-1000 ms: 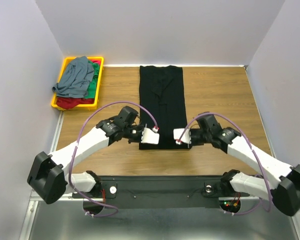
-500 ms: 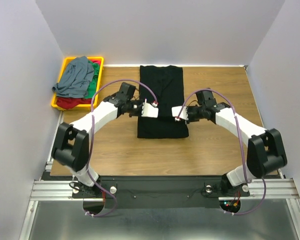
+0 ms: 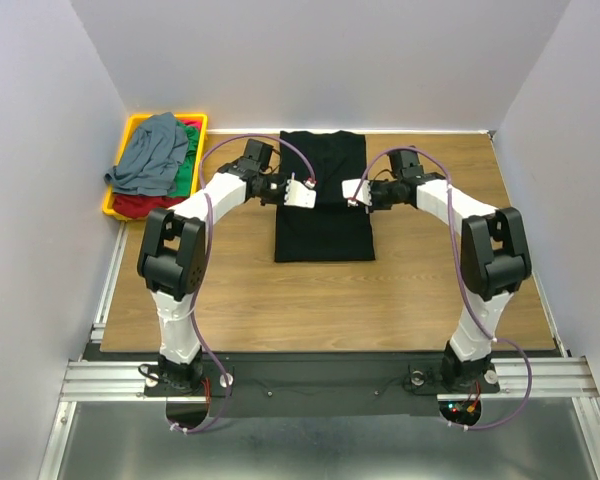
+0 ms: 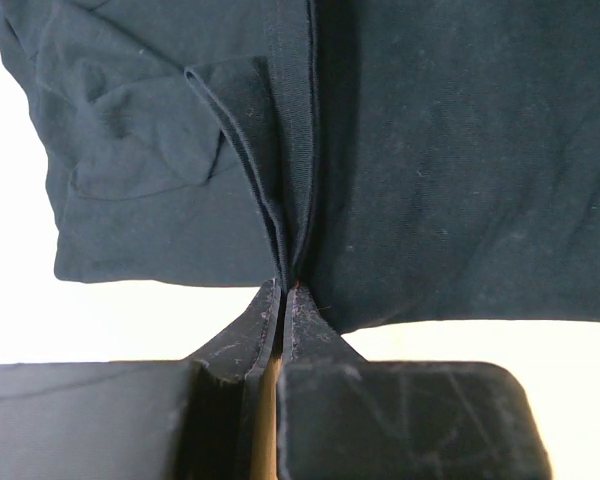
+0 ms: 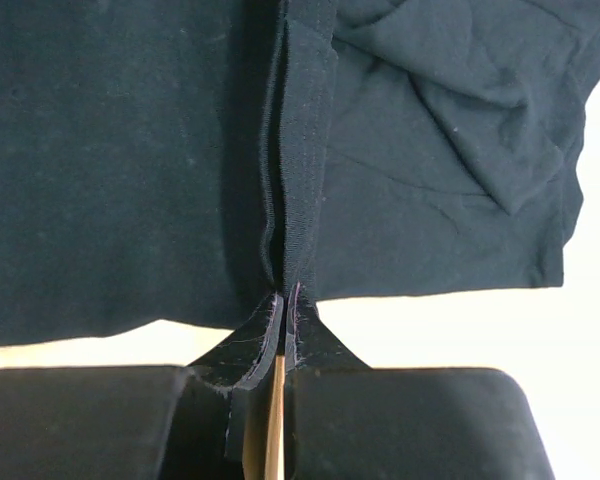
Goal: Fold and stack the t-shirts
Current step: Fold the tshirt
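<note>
We see the left end effector (image 3: 302,193) and right end effector (image 3: 356,192) each pinched tight on an edge of the black t-shirt (image 3: 323,225), lying on the bench (image 3: 420,290). We think they hold it there to fold it over.

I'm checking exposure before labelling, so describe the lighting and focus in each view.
Top view: even, soft light; the table keeps its wood colour, the black shirt loses most fold detail. Left wrist view: table washed out near white, shirt stitching sharp, left pincer dark. Right wrist view: same washout, creases crisp, right pincer dark.
</note>
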You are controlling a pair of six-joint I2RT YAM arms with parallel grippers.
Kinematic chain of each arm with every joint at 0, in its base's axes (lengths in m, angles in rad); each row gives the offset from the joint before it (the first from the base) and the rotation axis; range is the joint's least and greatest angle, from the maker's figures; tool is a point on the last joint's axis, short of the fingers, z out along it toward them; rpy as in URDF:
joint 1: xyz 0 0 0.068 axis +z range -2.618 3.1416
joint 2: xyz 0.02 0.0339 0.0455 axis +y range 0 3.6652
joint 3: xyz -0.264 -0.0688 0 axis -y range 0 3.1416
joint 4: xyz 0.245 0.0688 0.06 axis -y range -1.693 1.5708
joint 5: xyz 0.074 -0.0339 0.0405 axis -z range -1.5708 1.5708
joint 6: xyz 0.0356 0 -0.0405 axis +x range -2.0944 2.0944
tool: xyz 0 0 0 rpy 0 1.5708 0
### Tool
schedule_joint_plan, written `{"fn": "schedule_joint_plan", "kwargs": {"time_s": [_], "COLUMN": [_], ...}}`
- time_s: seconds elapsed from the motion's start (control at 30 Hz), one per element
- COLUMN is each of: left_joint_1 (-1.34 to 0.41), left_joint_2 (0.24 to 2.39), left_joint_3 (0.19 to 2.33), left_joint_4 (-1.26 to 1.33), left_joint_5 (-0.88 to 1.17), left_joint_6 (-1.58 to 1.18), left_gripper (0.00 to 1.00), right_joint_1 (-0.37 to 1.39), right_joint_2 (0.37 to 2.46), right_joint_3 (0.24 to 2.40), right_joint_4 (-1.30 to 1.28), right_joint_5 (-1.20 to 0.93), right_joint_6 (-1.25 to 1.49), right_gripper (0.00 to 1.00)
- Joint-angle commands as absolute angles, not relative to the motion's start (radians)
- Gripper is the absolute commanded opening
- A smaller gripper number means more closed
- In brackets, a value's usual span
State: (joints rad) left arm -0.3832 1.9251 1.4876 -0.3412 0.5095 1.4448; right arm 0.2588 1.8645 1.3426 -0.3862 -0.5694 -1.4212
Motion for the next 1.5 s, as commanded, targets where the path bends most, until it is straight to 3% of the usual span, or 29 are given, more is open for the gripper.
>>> {"fn": "schedule_joint_plan", "kwargs": {"time_s": [0.0,0.1,0.13,0.2,0.23,0.33,0.37,0.4,0.5,0.67,0.93,1.2,1.47], "left_joint_1": [-0.361,-0.353,-0.350,-0.342,-0.339,-0.331,-0.324,-0.321,-0.305,-0.288,-0.345,-0.475,-0.522], "left_joint_2": [1.959,2.005,2.023,2.043,2.046,2.042,2.040,2.033,1.994,1.859,1.560,1.419,1.476], "left_joint_3": [1.577,1.609,1.614,1.623,1.628,1.635,1.653,1.664,1.692,1.597,1.168,0.861,0.808], "left_joint_4": [-0.347,-0.344,-0.325,-0.307,-0.281,-0.239,-0.221,-0.221,-0.222,-0.285,-0.299,-0.167,-0.074], "left_joint_5": [0.528,0.517,0.515,0.509,0.508,0.505,0.508,0.514,0.523,0.555,0.604,0.485,0.430], "left_joint_6": [1.493,1.499,1.494,1.483,1.462,1.408,1.363,1.339,1.224,1.114,1.068,1.146,1.164], "left_gripper": [0.00,0.00,0.05,0.13,0.25,0.38,0.44,0.45,0.53,0.54,0.54,0.54,0.54], "right_joint_1": [0.247,0.247,0.247,0.245,0.247,0.245,0.247,0.245,0.247,0.245,0.317,0.459,0.483], "right_joint_2": [1.920,1.960,1.983,1.997,2.005,1.996,1.987,1.961,1.899,1.728,1.493,1.459,1.503], "right_joint_3": [1.428,1.450,1.456,1.468,1.473,1.480,1.474,1.470,1.465,1.338,1.086,0.887,0.808], "right_joint_4": [-0.342,-0.322,-0.315,-0.282,-0.275,-0.256,-0.255,-0.247,-0.247,-0.265,-0.442,-0.358,-0.244], "right_joint_5": [-0.611,-0.612,-0.611,-0.591,-0.581,-0.549,-0.542,-0.529,-0.499,-0.505,-0.581,-0.482,-0.417], "right_joint_6": [-1.442,-1.436,-1.427,-1.411,-1.393,-1.349,-1.335,-1.327,-1.246,-1.080,-1.067,-1.134,-1.149], "right_gripper": [0.01,0.00,0.02,0.13,0.28,0.41,0.53,0.55,0.56,0.60,0.57,0.53,0.50]}}
